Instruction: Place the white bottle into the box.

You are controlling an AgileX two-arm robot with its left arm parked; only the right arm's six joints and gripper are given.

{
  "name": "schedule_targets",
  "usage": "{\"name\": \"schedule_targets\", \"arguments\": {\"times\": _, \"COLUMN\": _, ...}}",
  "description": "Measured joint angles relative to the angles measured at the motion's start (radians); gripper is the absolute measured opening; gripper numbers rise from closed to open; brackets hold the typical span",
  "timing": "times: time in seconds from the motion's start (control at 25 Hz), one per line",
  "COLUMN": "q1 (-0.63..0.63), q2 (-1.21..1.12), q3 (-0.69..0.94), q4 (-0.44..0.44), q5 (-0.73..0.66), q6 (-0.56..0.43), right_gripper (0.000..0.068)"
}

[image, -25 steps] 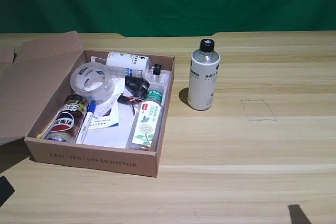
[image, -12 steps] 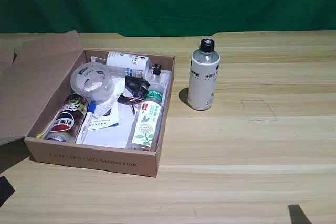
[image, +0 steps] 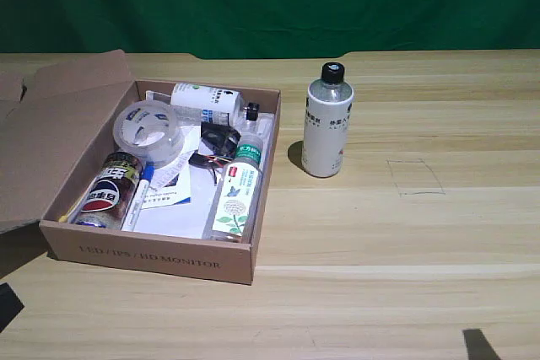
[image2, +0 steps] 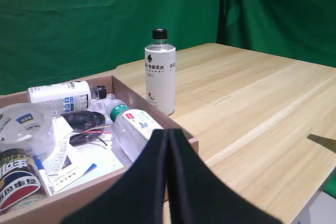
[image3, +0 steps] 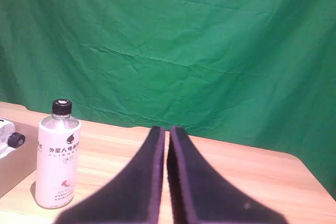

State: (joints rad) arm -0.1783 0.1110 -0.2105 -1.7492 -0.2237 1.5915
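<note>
The white bottle (image: pixel 327 124) stands upright on the wooden table, just off the exterior view's right side of the box (image: pixel 152 255). It has a white label with dark text and a black cap, and it also shows in the left wrist view (image2: pixel 160 74) and the right wrist view (image3: pixel 58 156). The brown cardboard box lies open with its flap (image: pixel 59 115) folded outward. My right gripper (image3: pixel 167 132) is shut with nothing in it. It hovers well short of the bottle, which stands apart from it.
Inside the box lie a tape roll (image: pixel 148 131), a cola can (image: pixel 108 193), a green-capped clear bottle (image: pixel 235 194), another white bottle (image: pixel 207 100), a pen, wires and papers. A pencilled square (image: pixel 415 177) marks the table beyond the bottle. A green backdrop hangs behind.
</note>
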Motion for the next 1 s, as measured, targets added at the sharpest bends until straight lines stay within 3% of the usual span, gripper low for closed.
{"name": "schedule_targets", "arguments": {"times": 1.0, "q1": 0.0, "q2": 0.0, "q3": 0.0, "q4": 0.0, "q5": 0.001, "q6": -0.003, "right_gripper": 0.0004}}
